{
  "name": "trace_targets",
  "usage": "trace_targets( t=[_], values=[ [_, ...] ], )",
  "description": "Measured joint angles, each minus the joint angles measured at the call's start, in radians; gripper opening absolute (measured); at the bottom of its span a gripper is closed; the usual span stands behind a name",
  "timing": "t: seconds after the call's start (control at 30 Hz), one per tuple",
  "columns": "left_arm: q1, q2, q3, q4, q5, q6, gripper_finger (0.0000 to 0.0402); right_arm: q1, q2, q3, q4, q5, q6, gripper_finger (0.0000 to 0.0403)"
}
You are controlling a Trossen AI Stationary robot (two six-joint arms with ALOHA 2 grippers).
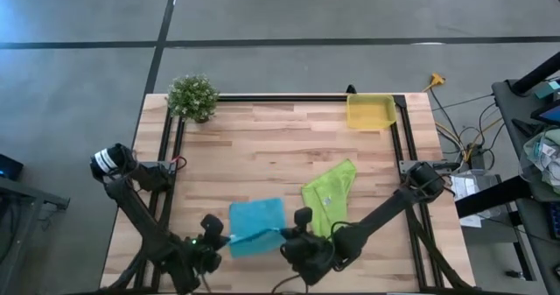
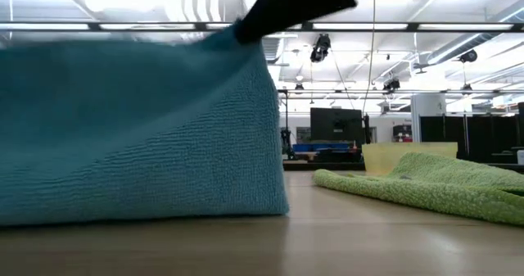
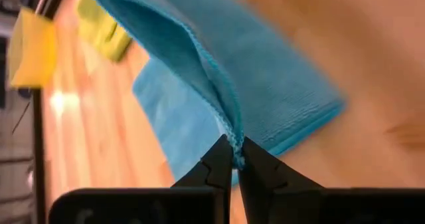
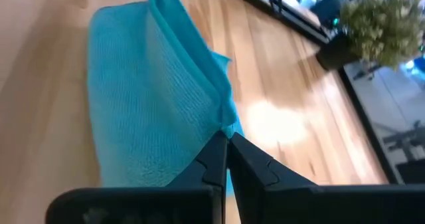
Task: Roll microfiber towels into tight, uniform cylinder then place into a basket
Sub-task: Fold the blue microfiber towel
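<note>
The turquoise-blue towel (image 1: 256, 225) lies near the table's front edge, between my two grippers. Its near edge is raised and its far part rests on the wood (image 3: 172, 117). My left gripper (image 1: 229, 240) is shut on the near left corner, my right gripper (image 1: 284, 235) on the near right corner. In the low view the blue towel (image 2: 139, 128) stands like a curtain, its lower edge on the table. The lime-green towel (image 1: 331, 194) lies crumpled to the right. The yellow basket (image 1: 369, 111) stands at the far right. My left gripper (image 3: 234, 159) pinches the blue towel's hemmed edge at the near left corner (image 3: 229, 132) between its two fingertips, slanting down from the near side. The cloth rises to that corner while the rest stays on the table. My right gripper (image 4: 226, 147) pinches the towel's near right corner (image 4: 224, 121) between its fingertips, slanting down from the near side. That corner (image 2: 246, 32) is lifted and the cloth slopes from it down to the table; one layer or several, I cannot tell.
A small potted plant (image 1: 192, 96) stands at the far left corner. Black rails (image 1: 280, 97) run along the table's far, left and right sides. Bare wood (image 1: 262, 146) lies between the towels and the far rail.
</note>
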Motion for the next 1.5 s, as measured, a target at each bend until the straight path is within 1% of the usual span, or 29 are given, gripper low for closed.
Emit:
trace_targets(
  t=[0.13,0.3,0.43,0.87,1.0,1.13,1.23,1.4,1.5],
  values=[
    [0.053,0.000,-0.068,0.002,-0.002,-0.026,0.0003,-0.033,0.004,-0.027,-0.010,-0.028,0.038,0.0009],
    [0.091,0.000,-0.123,0.012,-0.002,-0.053,0.0003,-0.067,0.007,-0.076,-0.011,-0.029,0.073,0.0009],
    [0.091,-0.001,-0.132,0.017,-0.002,-0.053,0.0003,-0.088,0.010,-0.105,-0.006,-0.030,0.098,0.0009],
    [0.101,-0.002,-0.165,0.053,-0.003,-0.080,0.0003,-0.153,0.011,-0.158,0.098,-0.048,0.096,0.0009],
    [0.111,-0.002,-0.172,0.066,-0.004,-0.081,0.0003,-0.166,0.011,-0.183,0.105,-0.054,0.101,0.0009],
    [0.122,0.005,-0.173,0.069,-0.005,-0.081,0.0004,-0.178,0.011,-0.214,0.130,-0.093,0.105,0.0009],
    [0.130,0.021,-0.176,0.084,-0.001,-0.081,0.0014,-0.181,0.012,-0.234,0.175,-0.108,0.105,0.0009],
    [0.130,0.045,-0.176,0.089,0.003,-0.082,0.0051,-0.180,0.012,-0.241,0.216,-0.109,0.097,0.0009],
    [0.130,0.046,-0.176,0.088,0.003,-0.105,0.0072,-0.180,0.012,-0.244,0.217,-0.111,0.096,0.0018]
  ],
)
